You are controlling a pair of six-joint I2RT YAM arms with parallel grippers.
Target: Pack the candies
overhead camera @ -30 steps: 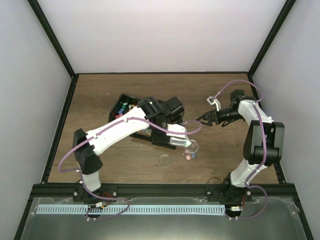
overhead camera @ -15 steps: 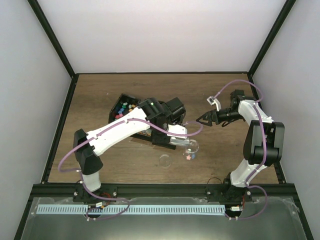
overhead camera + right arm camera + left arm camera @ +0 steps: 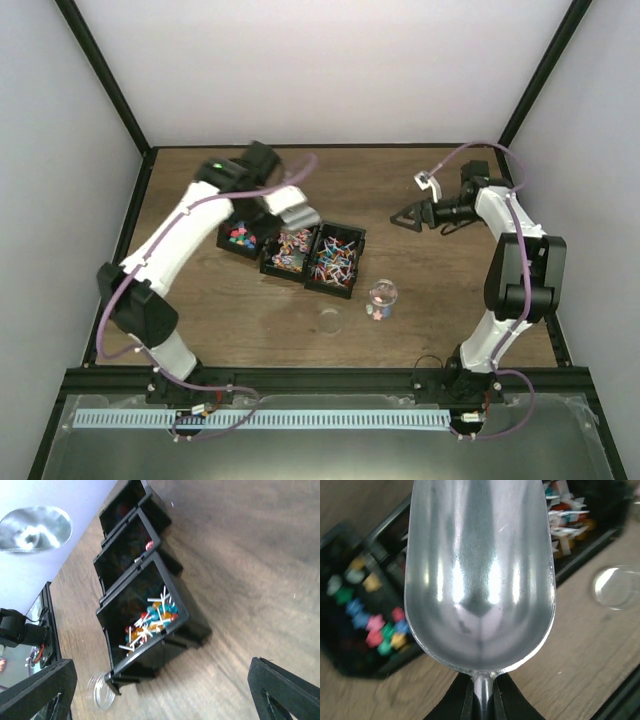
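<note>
Left gripper [image 3: 482, 702] grips the empty scoop [image 3: 480, 580] over the bins [image 3: 352, 232]; right gripper [image 3: 404, 216] hangs open. Steep digging could scatter candies [image 3: 238, 238].

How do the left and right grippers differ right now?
The left gripper is shut on the handle of the silver scoop, whose bowl is empty. The right gripper is open and holds nothing. The left gripper is over the row of black bins, while the right gripper is off to their right, over bare table. Both hang above the table, touching no candies.
</note>
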